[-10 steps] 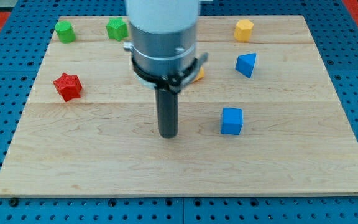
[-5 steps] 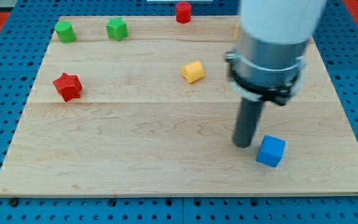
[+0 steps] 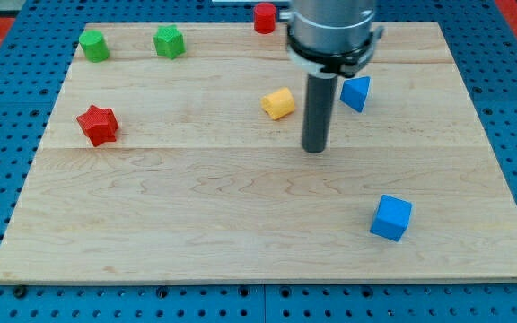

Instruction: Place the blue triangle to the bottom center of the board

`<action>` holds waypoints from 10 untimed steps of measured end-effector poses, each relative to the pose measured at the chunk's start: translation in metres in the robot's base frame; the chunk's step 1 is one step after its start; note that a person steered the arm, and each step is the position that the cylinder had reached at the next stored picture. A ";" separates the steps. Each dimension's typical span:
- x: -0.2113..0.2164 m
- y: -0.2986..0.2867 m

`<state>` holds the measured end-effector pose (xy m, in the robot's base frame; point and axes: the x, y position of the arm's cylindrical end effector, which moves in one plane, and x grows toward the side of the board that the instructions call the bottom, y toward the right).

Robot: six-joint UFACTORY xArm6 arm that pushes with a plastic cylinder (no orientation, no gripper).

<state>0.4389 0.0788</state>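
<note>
The blue triangle (image 3: 356, 92) lies on the wooden board (image 3: 196, 215) in the upper right part. My tip (image 3: 314, 149) stands on the board below and to the left of the blue triangle, a short gap apart from it. A yellow block (image 3: 278, 103) lies just to the tip's upper left. The rod and arm body rise toward the view's top and hide part of the board's top edge.
A blue cube (image 3: 391, 218) lies at the lower right. A red star (image 3: 97, 124) is at the left. A green cylinder (image 3: 93, 44) and a green block (image 3: 169, 41) sit at the top left. A red cylinder (image 3: 265, 17) is at the top centre.
My tip swept right, pushing the blue cube to the lower right, then moved up and left to below-left of the blue triangle. The triangle kept its place.
</note>
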 end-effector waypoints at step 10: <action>0.020 0.016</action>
<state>0.4588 0.0947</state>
